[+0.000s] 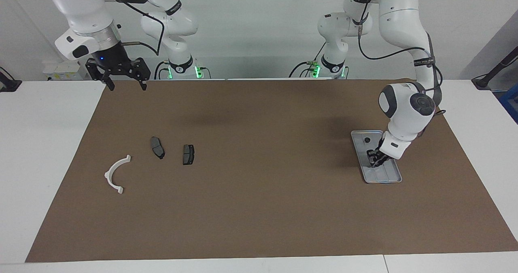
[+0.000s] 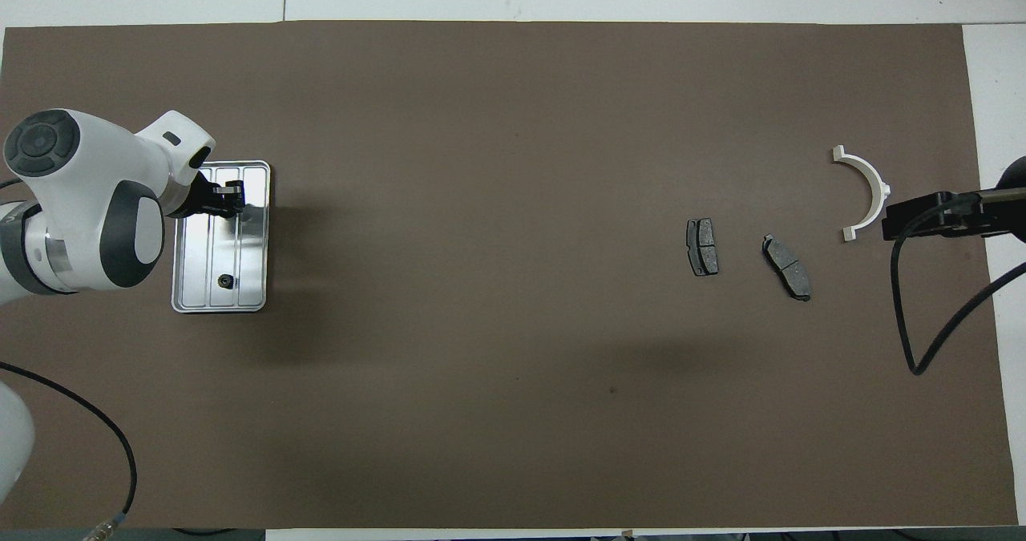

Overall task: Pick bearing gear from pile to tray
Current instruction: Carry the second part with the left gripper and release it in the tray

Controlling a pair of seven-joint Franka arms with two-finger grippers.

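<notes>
The silver tray point(image 1: 383, 180) lies on the brown mat toward the left arm's end; it also shows in the overhead view point(image 2: 218, 308). One small black round piece point(image 1: 367, 140) lies in the tray's end nearer to the robots point(image 2: 227, 282). My left gripper point(image 1: 375, 162) is down inside the tray at its other end point(image 2: 228, 201). What remains of the pile lies toward the right arm's end: a white half-ring bracket point(image 1: 115, 172) point(image 2: 870, 188) and two dark brake pads point(image 1: 157, 147) point(image 1: 188, 154). My right gripper point(image 1: 125, 86) hangs open and empty, high over the mat near the bracket.
The brown mat point(image 1: 259, 208) covers most of the white table. The right arm's black cable point(image 2: 922, 300) hangs beside the bracket in the overhead view. The left arm's white wrist point(image 1: 404, 111) leans over the tray.
</notes>
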